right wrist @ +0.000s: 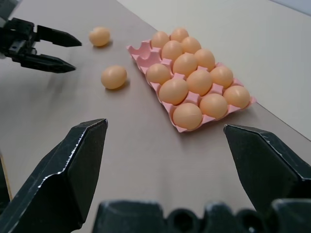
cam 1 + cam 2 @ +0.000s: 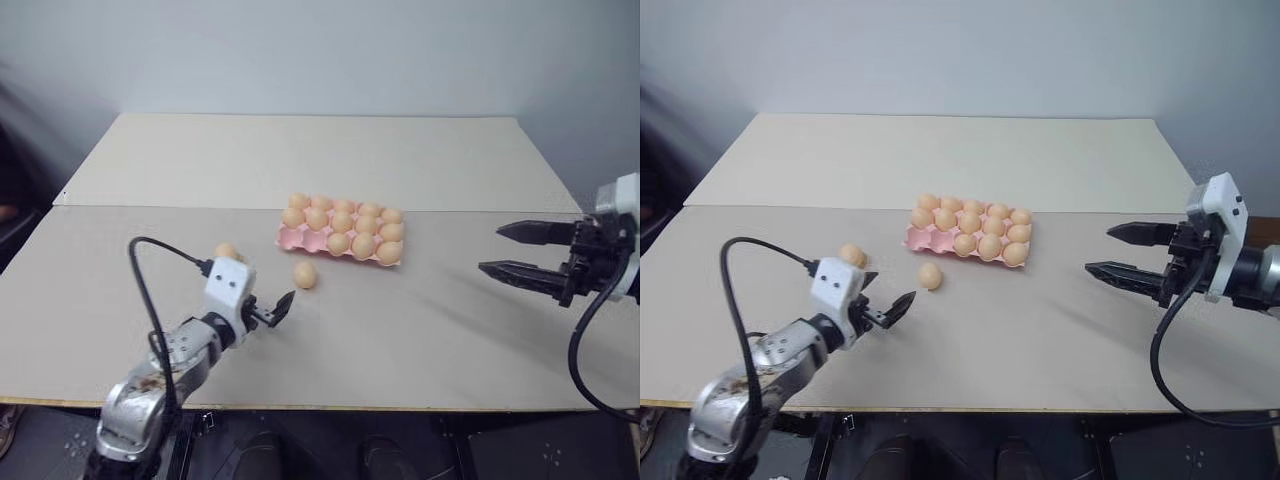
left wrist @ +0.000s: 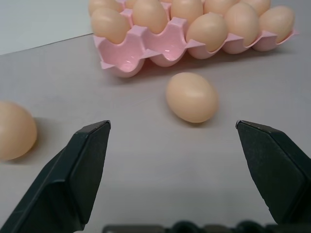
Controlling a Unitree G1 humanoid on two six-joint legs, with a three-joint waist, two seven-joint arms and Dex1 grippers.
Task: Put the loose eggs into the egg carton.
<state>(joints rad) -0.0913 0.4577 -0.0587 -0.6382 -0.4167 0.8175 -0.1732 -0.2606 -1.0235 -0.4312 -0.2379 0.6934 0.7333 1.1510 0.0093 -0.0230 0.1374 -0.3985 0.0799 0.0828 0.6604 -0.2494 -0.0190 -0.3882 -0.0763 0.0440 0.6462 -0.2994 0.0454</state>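
The pink egg carton (image 2: 291, 238) lies mid-table and holds several tan eggs, with bare cups (image 3: 124, 63) at its near-left end. One loose egg (image 2: 305, 274) rests on the table just in front of that end. Another loose egg (image 2: 227, 251) lies further left. My left gripper (image 2: 278, 306) is open, low over the table, pointing at the nearer loose egg (image 3: 192, 97), a short way from it and apart. My right gripper (image 2: 490, 248) hangs open above the table to the right of the carton, holding nothing.
The beige table (image 2: 420, 330) is made of two boards with a seam (image 2: 150, 207) behind the carton. Its front edge (image 2: 400, 406) runs close to me. A black cable (image 2: 150, 290) loops over my left arm. Another cable (image 2: 580, 350) hangs from the right arm.
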